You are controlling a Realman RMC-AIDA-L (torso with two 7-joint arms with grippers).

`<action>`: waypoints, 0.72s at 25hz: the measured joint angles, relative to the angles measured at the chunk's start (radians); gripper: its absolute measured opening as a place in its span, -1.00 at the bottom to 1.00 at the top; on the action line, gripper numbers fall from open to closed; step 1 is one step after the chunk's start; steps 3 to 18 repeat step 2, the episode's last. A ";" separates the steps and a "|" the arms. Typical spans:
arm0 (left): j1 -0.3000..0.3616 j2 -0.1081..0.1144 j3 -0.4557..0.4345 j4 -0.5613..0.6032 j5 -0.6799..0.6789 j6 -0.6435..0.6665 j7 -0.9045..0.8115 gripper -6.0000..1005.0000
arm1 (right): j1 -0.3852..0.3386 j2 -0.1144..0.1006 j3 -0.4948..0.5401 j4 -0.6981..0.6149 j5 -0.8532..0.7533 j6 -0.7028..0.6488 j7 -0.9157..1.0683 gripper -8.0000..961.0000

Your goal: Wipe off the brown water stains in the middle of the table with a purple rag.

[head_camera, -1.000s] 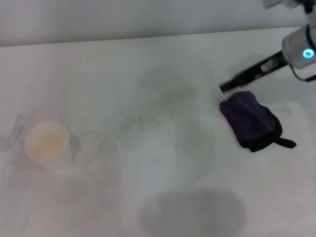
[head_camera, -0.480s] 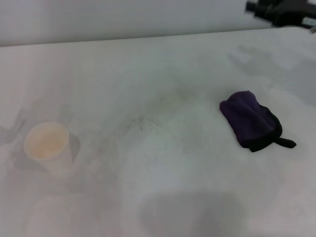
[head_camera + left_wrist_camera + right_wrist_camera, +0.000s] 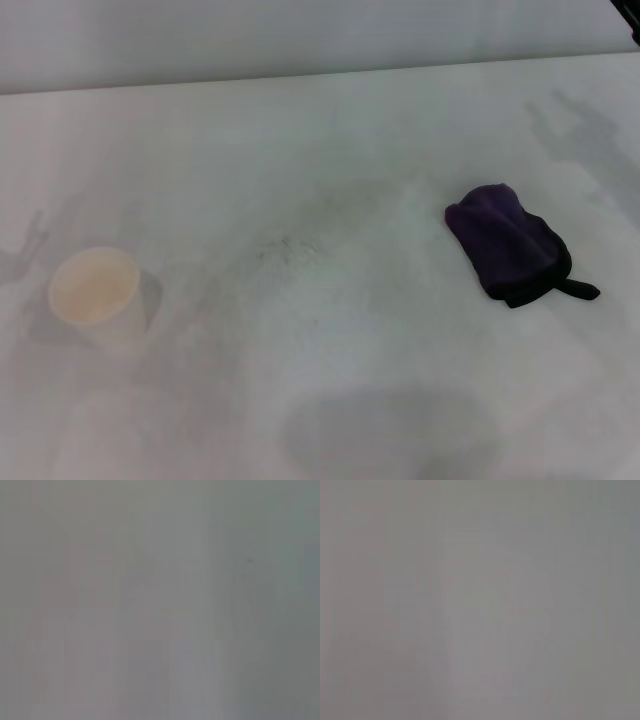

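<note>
you can't see the left gripper, so its state can't be told; the right is part open. your purple rag [image 3: 510,245] lies bunched on the table [image 3: 400,120], right of centre. a paper cup [image 3: 97,296] stands far left; only faint grey smudging marks the middle.

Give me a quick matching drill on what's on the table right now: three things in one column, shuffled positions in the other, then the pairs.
Things:
1. purple rag
2. white paper cup
3. faint dark smudges

Places, head view:
A. left side of the table, upright
B. right side, lying bunched, nothing holding it
C. near the middle

Pairs: 1-B, 2-A, 3-C

No brown blotch shows clearly.
</note>
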 joint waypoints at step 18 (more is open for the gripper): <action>-0.003 -0.001 0.000 0.000 -0.003 0.000 0.000 0.78 | -0.002 0.000 0.000 0.054 0.049 -0.038 -0.085 0.04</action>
